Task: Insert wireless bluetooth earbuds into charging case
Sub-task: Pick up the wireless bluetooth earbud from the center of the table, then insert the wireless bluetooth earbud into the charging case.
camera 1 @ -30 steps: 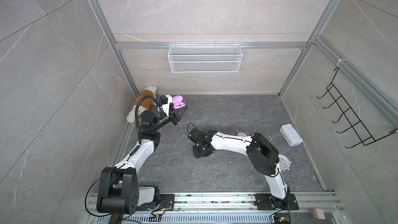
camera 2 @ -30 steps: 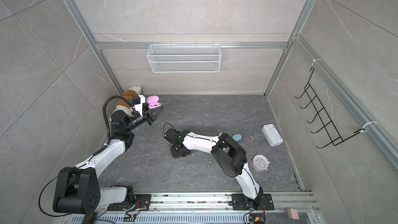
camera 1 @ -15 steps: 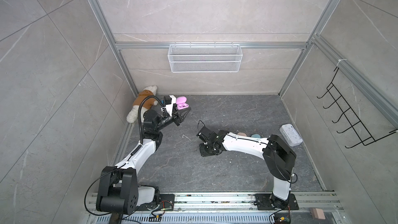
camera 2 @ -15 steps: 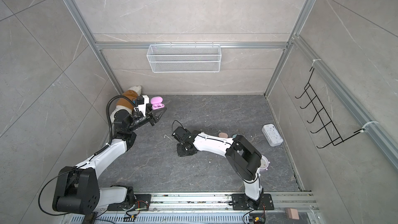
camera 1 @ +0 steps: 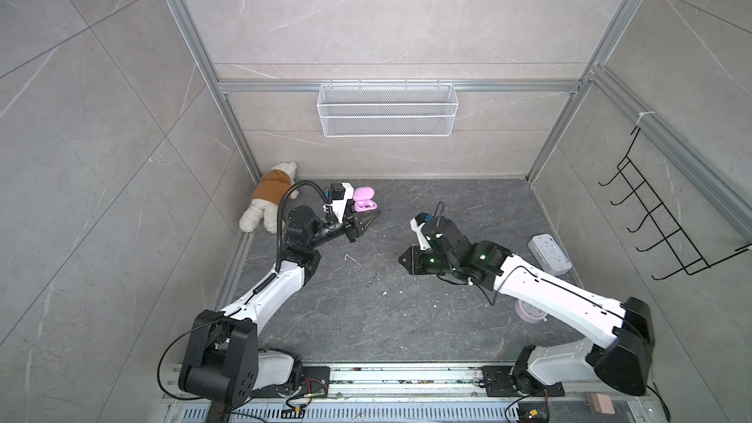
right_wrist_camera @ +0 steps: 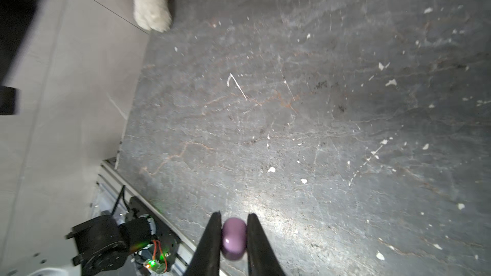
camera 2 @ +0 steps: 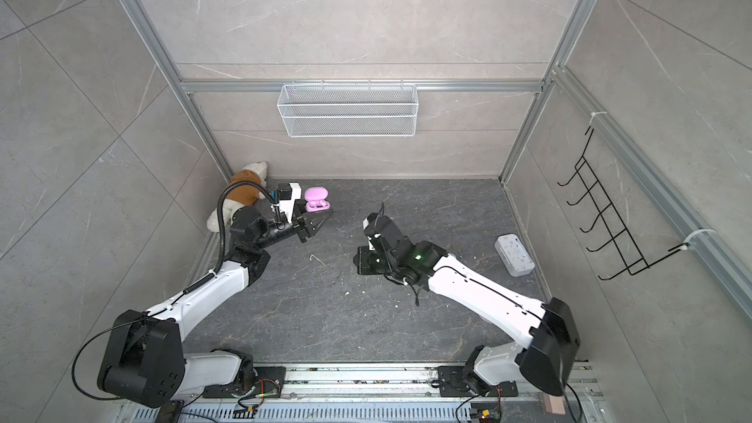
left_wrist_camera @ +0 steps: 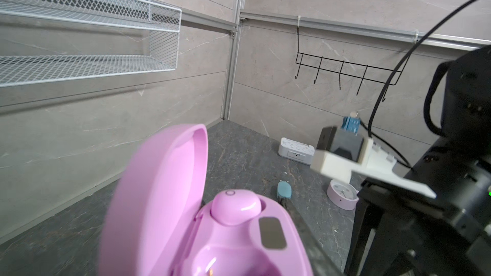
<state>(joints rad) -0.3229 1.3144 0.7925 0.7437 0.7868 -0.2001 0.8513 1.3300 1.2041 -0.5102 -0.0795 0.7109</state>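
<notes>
The right gripper [right_wrist_camera: 234, 215] is pinched on a lilac earbud [right_wrist_camera: 233, 237], with 1 black finger pressed to each side of it. The tips aim down at the dark floor [right_wrist_camera: 318, 102] and hang clear above it. Its wrist is bent low near the middle of the floor, nose turned toward the other arm. The white forearm runs back to an elbow raised over the near right corner.

The left gripper [camera 1: 368, 213] is clamped on the open charging case [camera 1: 363, 201], held up at the far left with the lid tipped back. A 2nd lilac earbud [left_wrist_camera: 235, 205] sits in 1 socket of it. That arm's forearm climbs from an elbow at the near left, and the gripper points toward the centre. The 2 grippers face each other, well apart.

A plush bear [camera 1: 270, 197] lies against the left wall behind the left arm. A white box [camera 1: 549, 254] sits by the right wall, and a pale pink clock [camera 1: 529, 313] is partly under the right forearm. A small blue oval thing [left_wrist_camera: 283, 189] rests on the floor. A wire basket [camera 1: 386, 109] hangs on the back wall and a hook rack [camera 1: 659, 221] on the right wall.
</notes>
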